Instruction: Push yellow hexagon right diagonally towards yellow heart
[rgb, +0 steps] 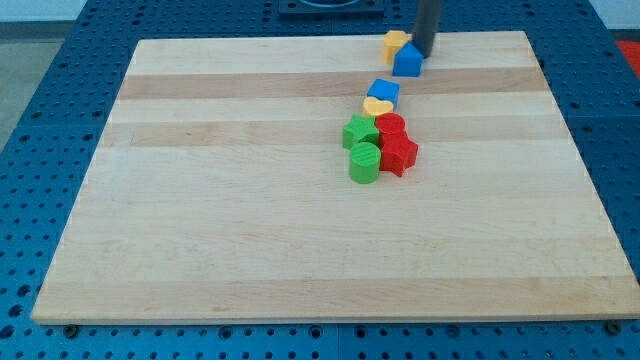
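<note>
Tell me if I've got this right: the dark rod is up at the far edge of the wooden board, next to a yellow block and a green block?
Not quite. In the camera view, my tip is at the board's top edge, but the block beside the yellow hexagon is blue, not green. The green blocks sit lower down, in the cluster near the board's middle.
</note>
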